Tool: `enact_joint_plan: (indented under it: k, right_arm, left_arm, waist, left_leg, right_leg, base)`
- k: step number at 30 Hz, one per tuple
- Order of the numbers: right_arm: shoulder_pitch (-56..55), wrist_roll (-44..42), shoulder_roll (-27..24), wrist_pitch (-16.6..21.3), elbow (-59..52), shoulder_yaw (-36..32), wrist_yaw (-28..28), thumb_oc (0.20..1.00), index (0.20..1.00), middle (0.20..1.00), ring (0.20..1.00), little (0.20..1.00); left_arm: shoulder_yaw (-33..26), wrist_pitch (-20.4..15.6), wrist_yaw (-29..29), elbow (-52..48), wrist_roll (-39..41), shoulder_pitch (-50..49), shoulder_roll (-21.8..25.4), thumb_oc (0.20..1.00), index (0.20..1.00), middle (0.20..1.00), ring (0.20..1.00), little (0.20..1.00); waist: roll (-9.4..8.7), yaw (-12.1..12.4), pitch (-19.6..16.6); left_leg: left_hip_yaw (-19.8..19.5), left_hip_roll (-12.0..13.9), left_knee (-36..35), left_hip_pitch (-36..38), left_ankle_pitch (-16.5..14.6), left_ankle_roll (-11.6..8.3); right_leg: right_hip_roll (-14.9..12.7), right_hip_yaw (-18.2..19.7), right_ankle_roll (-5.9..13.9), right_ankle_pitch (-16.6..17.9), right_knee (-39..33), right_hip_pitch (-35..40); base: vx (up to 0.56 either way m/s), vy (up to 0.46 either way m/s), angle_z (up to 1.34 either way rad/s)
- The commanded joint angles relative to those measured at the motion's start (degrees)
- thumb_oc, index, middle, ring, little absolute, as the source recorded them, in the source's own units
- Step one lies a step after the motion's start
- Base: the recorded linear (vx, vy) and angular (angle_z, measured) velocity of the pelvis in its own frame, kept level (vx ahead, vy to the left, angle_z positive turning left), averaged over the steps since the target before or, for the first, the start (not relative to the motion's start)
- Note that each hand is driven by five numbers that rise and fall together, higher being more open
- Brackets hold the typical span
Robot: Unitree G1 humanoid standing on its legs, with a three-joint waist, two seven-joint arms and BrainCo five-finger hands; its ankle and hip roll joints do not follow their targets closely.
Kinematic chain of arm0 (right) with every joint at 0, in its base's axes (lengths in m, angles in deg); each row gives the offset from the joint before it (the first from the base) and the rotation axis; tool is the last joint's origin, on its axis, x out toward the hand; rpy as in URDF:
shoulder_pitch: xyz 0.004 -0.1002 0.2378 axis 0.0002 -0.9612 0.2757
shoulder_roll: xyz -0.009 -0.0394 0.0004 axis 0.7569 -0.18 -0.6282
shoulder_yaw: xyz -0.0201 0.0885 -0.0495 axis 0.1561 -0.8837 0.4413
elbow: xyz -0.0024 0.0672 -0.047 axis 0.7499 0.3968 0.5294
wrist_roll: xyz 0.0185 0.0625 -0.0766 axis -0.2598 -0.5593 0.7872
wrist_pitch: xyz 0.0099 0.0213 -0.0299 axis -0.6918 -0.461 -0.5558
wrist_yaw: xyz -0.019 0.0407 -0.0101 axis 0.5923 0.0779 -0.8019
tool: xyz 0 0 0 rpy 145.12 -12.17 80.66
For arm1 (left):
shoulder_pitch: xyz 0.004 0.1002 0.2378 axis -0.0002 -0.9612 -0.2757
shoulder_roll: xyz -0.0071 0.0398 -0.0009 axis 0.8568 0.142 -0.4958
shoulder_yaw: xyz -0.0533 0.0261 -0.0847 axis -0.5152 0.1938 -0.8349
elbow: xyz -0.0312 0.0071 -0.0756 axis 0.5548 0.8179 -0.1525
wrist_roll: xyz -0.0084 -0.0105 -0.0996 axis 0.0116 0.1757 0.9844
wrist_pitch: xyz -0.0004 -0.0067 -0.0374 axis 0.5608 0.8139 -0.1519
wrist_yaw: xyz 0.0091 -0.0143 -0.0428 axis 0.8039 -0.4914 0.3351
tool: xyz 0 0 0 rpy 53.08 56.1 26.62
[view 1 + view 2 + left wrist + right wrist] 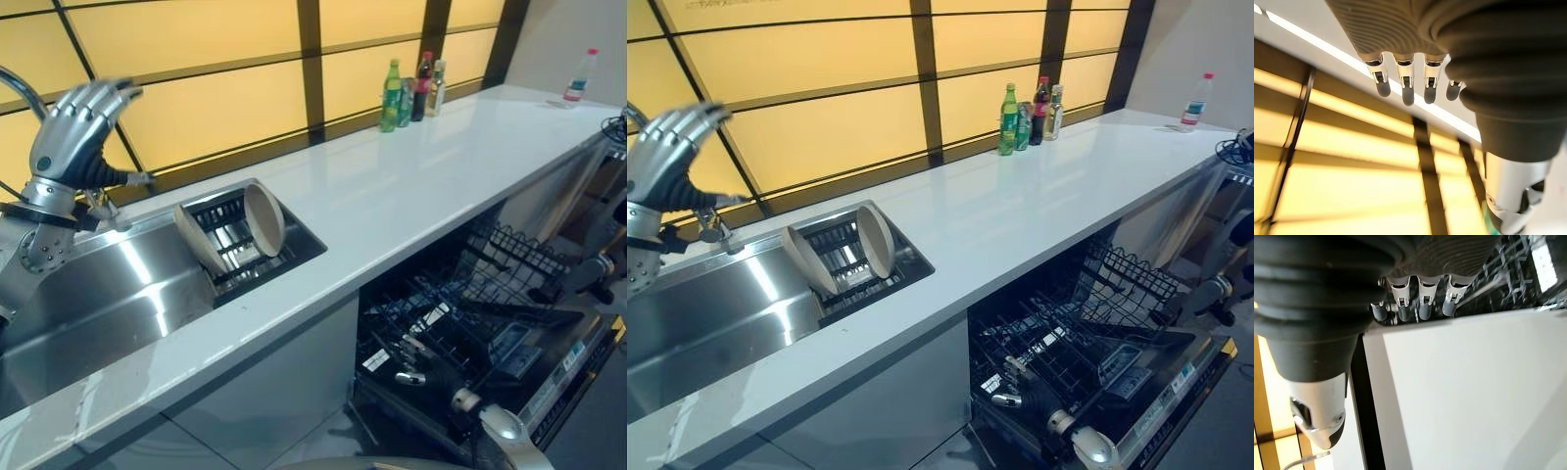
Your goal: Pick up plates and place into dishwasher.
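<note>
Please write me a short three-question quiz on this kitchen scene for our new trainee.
1. True or false: the left hand holds a plate.
2. Where do the two plates stand? A) on the counter B) in the sink rack C) in the dishwasher
3. Fill in: the dishwasher door is ____.

Key:
1. False; the hand is raised above the sink, open and empty.
2. B; they stand on edge in the rack.
3. Open, with the dish baskets showing.
</note>
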Motion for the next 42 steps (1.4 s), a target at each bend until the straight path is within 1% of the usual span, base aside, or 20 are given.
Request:
enact_joint_plan:
  k: [1, 3, 5, 9, 11, 13, 17, 19, 21, 24, 30, 37, 40, 42]
  right_arm:
    - [2.8, -3.9, -1.2, 5.0, -7.8, 0.6, -0.2, 1.0, 1.0, 1.0, 1.0, 1.0]
    - [3.2, -4.9, -2.1, 4.9, -9.5, -0.3, -0.3, 1.0, 1.0, 1.0, 1.0, 1.0]
    - [3.6, -5.9, -3.0, 5.0, -11.0, -0.9, -0.8, 1.0, 1.0, 1.0, 1.0, 1.0]
    - [4.0, -7.0, -3.8, 5.3, -13.0, -1.4, -1.2, 1.0, 1.0, 1.0, 1.0, 1.0]
    - [4.1, -7.2, -4.1, 5.4, -13.9, -1.4, -1.3, 1.0, 1.0, 1.0, 1.0, 1.0]
    - [4.2, -7.5, -4.2, 5.5, -14.5, -1.3, -1.0, 1.0, 1.0, 1.0, 1.0, 1.0]
    - [4.8, -7.6, -4.2, 5.4, -14.2, -1.3, -1.1, 1.0, 1.0, 1.0, 1.0, 1.0]
    - [4.9, -7.5, -4.3, 5.6, -13.3, -1.4, -0.9, 1.0, 1.0, 1.0, 1.0, 1.0]
    - [4.8, -7.6, -4.5, 5.5, -13.1, -1.4, -0.9, 1.0, 1.0, 1.0, 1.0, 1.0]
    - [4.8, -7.8, -5.3, 5.7, -12.5, -1.4, -1.2, 1.0, 1.0, 1.0, 1.0, 1.0]
    - [4.6, -8.2, -6.8, 5.8, -12.3, -2.6, -1.2, 1.0, 1.0, 1.0, 1.0, 1.0]
    - [5.3, -9.0, -8.2, 5.5, -12.6, -3.4, -1.5, 1.0, 1.0, 1.0, 1.0, 1.0]
    - [5.2, -8.9, -8.4, 5.7, -12.7, -3.9, -1.7, 1.0, 1.0, 1.0, 1.0, 1.0]
    - [5.7, -9.1, -8.8, 5.7, -12.9, -4.1, -2.4, 1.0, 1.0, 1.0, 1.0, 1.0]
  left_arm:
    - [1.3, 4.4, -4.2, 3.1, -4.3, 7.7, 3.5, 1.0, 1.0, 1.0, 1.0, 1.0]
    - [4.1, 6.0, -7.1, 4.6, -9.2, 8.7, 4.6, 1.0, 1.0, 1.0, 1.0, 1.0]
    - [6.5, 9.4, -10.6, 6.9, -12.4, 9.9, 5.2, 1.0, 1.0, 1.0, 1.0, 1.0]
    - [8.9, 12.8, -13.0, 12.2, -13.8, 11.1, 4.8, 1.0, 1.0, 1.0, 1.0, 1.0]
    - [8.9, 12.9, -12.0, 14.1, -13.9, 11.2, 4.1, 1.0, 1.0, 1.0, 1.0, 1.0]
    - [9.2, 10.1, -8.1, 15.4, -15.1, 11.3, 3.2, 1.0, 1.0, 1.0, 1.0, 1.0]
    - [10.4, 8.5, -2.6, 16.7, -20.8, 11.3, 1.0, 1.0, 1.0, 1.0, 1.0, 1.0]
    - [10.9, 7.4, -1.1, 17.3, -23.7, 10.5, 0.3, 1.0, 1.0, 1.0, 1.0, 1.0]
    - [11.2, 7.5, 1.2, 17.3, -25.5, 9.4, -0.1, 1.0, 1.0, 1.0, 1.0, 1.0]
    - [11.8, 8.1, 3.4, 17.6, -24.8, 9.9, -0.4, 1.0, 1.0, 1.0, 1.0, 1.0]
    - [12.2, 8.1, 2.8, 18.8, -25.9, 9.8, -1.0, 1.0, 1.0, 1.0, 1.0, 1.0]
    - [12.8, 9.6, 1.7, 18.8, -27.5, 8.9, -2.1, 1.0, 1.0, 1.0, 1.0, 1.0]
    - [13.1, 9.1, -0.6, 19.1, -28.3, 8.6, -2.7, 1.0, 1.0, 1.0, 1.0, 1.0]
    - [13.8, 9.8, -1.8, 19.8, -28.5, 8.6, -3.2, 1.0, 1.0, 1.0, 1.0, 1.0]
  waist:
    - [-0.49, -1.1, 3.3]
    - [-0.22, -1.6, 3.6]
    - [-0.04, -2.1, 3.7]
    - [0.13, -2.7, 4.1]
    - [0.13, -2.9, 4.3]
    - [0.08, -3.2, 4.5]
    - [-0.15, -3.4, 4.6]
    - [-0.2, -3.4, 4.6]
    - [-0.3, -3.5, 4.6]
    - [-0.39, -3.8, 4.9]
    - [-0.55, -4.2, 5.6]
    - [-0.55, -4.6, 6.8]
    - [-0.54, -4.8, 7.2]
    - [-0.58, -4.9, 7.7]
  left_leg:
    - [3.7, -3.5, 0.5, 1.1, -5.8, 2.33]
    - [3.9, -3.6, 0.5, 1.1, -5.9, 2.42]
    - [4.2, -3.7, 0.5, 1.0, -5.9, 2.43]
    - [4.8, -3.9, 0.5, 0.8, -5.7, 2.48]
    - [4.9, -4.0, 0.5, 0.7, -5.6, 2.58]
    - [5.1, -4.0, 0.5, 0.6, -5.6, 2.56]
    - [5.2, -4.2, 0.5, 0.4, -5.6, 2.57]
    - [5.2, -4.2, 0.5, 0.4, -5.6, 2.51]
    - [5.2, -4.2, 0.5, 0.4, -5.7, 2.46]
    - [5.5, -4.3, 0.5, 0.3, -5.7, 2.46]
    - [5.8, -4.2, 0.5, 0.0, -5.5, 2.37]
    - [5.8, -4.3, 0.5, -0.6, -5.3, 2.29]
    - [5.8, -4.3, 0.5, -1.0, -5.2, 2.3]
    - [5.7, -4.3, 0.5, -1.3, -5.1, 2.28]
  right_leg:
    - [-3.4, 1.8, 5.87, -4.0, 0.9, 0.5]
    - [-3.4, 2.1, 6.01, -3.9, 0.9, 0.3]
    - [-3.5, 2.3, 6.25, -3.7, 0.8, 0.1]
    - [-3.6, 2.7, 6.57, -3.3, 0.7, -0.4]
    - [-3.5, 2.8, 6.61, -3.2, 0.7, -0.6]
    - [-3.5, 2.9, 6.59, -3.2, 0.8, -0.8]
    - [-3.7, 2.9, 6.56, -3.2, 0.8, -1.1]
    - [-3.7, 2.8, 6.57, -3.2, 0.8, -1.1]
    - [-3.8, 2.9, 6.59, -3.1, 0.8, -1.2]
    - [-3.8, 2.9, 6.61, -3.1, 0.8, -1.4]
    - [-3.8, 3.1, 6.65, -2.9, 0.9, -2.0]
    - [-3.9, 3.5, 6.62, -2.7, 1.1, -2.8]
    - [-3.9, 3.6, 6.65, -2.7, 1.1, -3.1]
    - [-4.0, 3.7, 6.64, -2.5, 1.1, -3.5]
  base:
    - [0.02, 0.075, -0.11]
    - [0.02, 0.069, -0.13]
    - [0.02, 0.061, -0.08]
    - [0.02, 0.047, -0.04]
    - [0.0, 0.033, -0.07]
    - [0.0, 0.024, -0.08]
    - [0.0, 0.004, -0.01]
    - [0.01, 0.016, 0.0]
    - [0.0, 0.0, 0.0]
    - [0.01, 0.034, 0.0]
    - [0.0, 0.034, -0.02]
    - [-0.01, 0.038, -0.06]
    - [0.0, 0.034, -0.05]
    - [-0.03, 0.04, -0.03]
